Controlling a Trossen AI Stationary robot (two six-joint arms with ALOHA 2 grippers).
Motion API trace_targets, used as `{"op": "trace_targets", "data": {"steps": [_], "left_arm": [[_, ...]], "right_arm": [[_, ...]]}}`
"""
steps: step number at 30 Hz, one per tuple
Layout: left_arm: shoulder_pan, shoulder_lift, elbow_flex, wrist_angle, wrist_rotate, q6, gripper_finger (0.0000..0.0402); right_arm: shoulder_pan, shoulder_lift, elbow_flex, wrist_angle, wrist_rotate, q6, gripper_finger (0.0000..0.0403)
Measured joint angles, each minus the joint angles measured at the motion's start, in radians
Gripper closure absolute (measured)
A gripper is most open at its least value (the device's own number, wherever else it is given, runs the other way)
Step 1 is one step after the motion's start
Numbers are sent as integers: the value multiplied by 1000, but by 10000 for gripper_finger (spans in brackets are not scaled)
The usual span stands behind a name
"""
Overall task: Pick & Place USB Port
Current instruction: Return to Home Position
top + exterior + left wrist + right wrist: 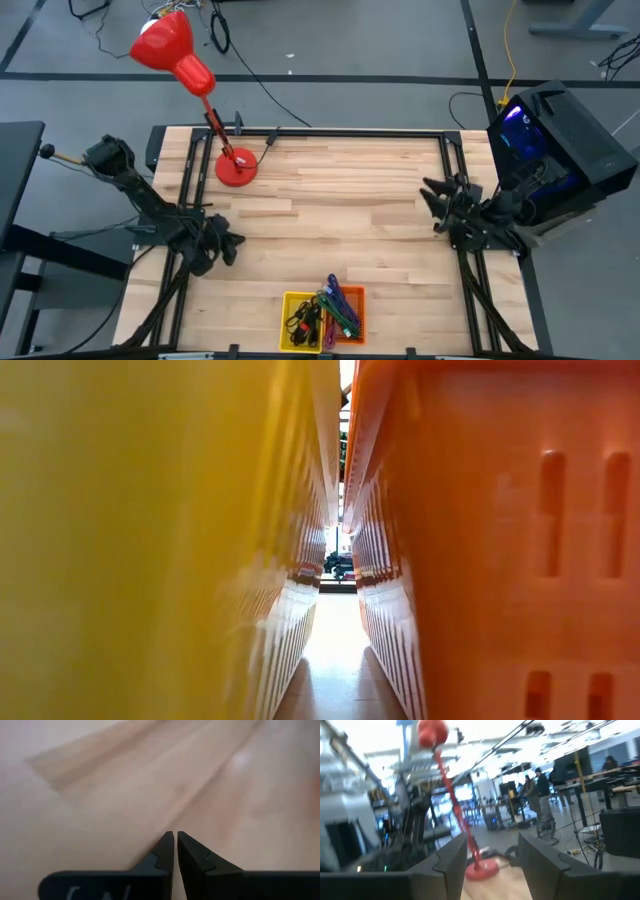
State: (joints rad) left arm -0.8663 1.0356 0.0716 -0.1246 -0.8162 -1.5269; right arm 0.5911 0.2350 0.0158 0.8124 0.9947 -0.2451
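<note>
Two small bins stand side by side at the table's near edge: a yellow bin (288,300) and an orange bin (356,294). A tangle of dark, purple and green cables (325,312) lies in them; I cannot pick out a USB part among them. The low view looks down the gap between the yellow wall (150,540) and the orange wall (500,540). My left gripper (228,243) is shut and sits low over bare wood (175,837) at the table's left. My right gripper (432,195) is open at the table's right, facing across the table (492,850).
A red desk lamp stands with its base (236,166) on the far left of the table, and it also shows in the right wrist view (481,869). A dark computer case (560,140) sits beyond the right edge. Bare wood (340,210) spans the middle. People stand far off in the room.
</note>
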Motion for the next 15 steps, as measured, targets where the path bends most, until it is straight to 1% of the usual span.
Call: {"op": "trace_targets", "data": {"steps": [3,8,11,13,15], "left_arm": [[-1,-78,-2,42,15,7,376],[-1,-220,-3,44,65,3,376],[-1,-308,-22,85,89,3,376],[1,-355,-39,138,94,4,376],[6,-408,-62,207,111,3,376]], "right_arm": [[-38,-89,0,0,0,0,225],[-115,-223,2,-10,23,0,225],[-156,-234,-1,24,62,-1,225],[-171,-235,2,61,104,0,225],[-184,-234,2,53,151,0,225]]}}
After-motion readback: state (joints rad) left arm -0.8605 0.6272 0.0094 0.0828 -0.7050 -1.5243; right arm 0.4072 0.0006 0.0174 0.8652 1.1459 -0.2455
